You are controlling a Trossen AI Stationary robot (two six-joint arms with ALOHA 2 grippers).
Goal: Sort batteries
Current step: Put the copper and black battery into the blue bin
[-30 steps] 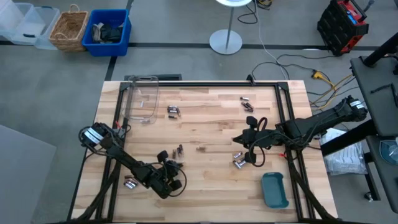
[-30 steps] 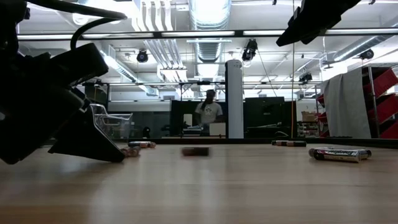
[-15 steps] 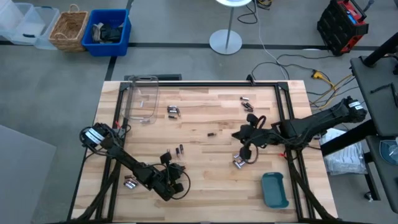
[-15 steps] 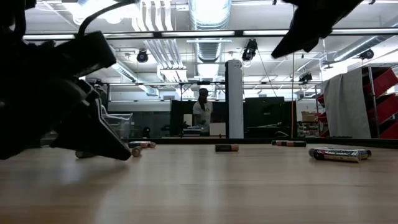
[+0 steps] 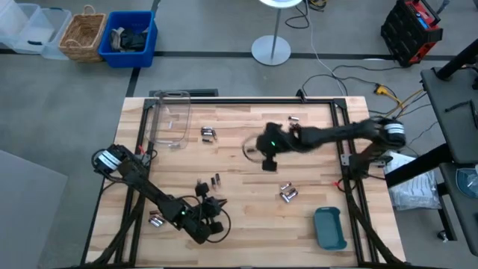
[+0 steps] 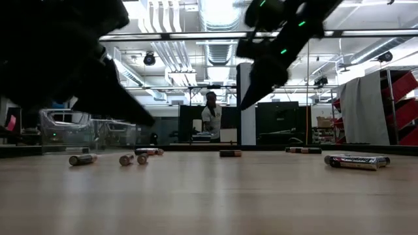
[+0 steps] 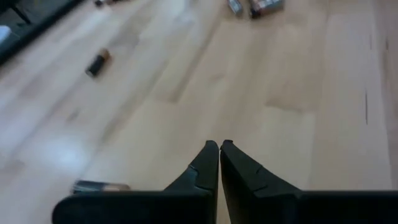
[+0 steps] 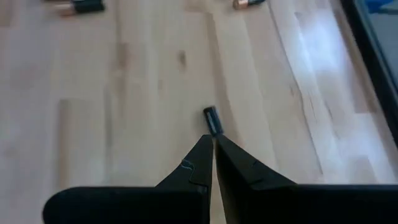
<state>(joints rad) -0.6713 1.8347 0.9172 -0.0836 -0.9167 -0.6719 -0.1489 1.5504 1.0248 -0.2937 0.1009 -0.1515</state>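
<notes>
Right gripper [image 8: 212, 144] over mid-surface, jaws pressed together, nothing between them. Just ahead of the tips, almost touching: one small dark battery [image 8: 212, 119] lying flat on the wooden surface [image 5: 239, 209], its long axis running roughly away from the tips. From overhead it shows as a dark speck beside the gripper [image 5: 267, 163].

Judgement on the step: this looks like an approach to that lone cell. To take it cleanly the jaws need to part first, then come down with one finger on each long side of the cell. Tips must reach the surface, since the cell sits very low. It is round and will likely roll if nudged from one side, so close evenly.

Left gripper [image 7: 219, 155] at the near-left part of the surface, jaws likewise together and empty. A coppery-ended cell [image 7: 101, 185] lies close beside its fingers; farther ahead a short dark one [image 7: 97, 63], and beyond that a small cluster at the view's far edge.

Look of the cells: short cylinders, dark bodies, coppery or silvery ends, differing lengths. The overhead shows them scattered in little groups: a silvery pair [image 5: 288, 193] on the near side of the right jaws, two more groups beyond them toward the far edge.

Farther still: clear plastic box [image 5: 170, 119] at the far-left corner; teal tray [image 5: 329, 228] near-right. Neither visibly holds any cells.
</notes>
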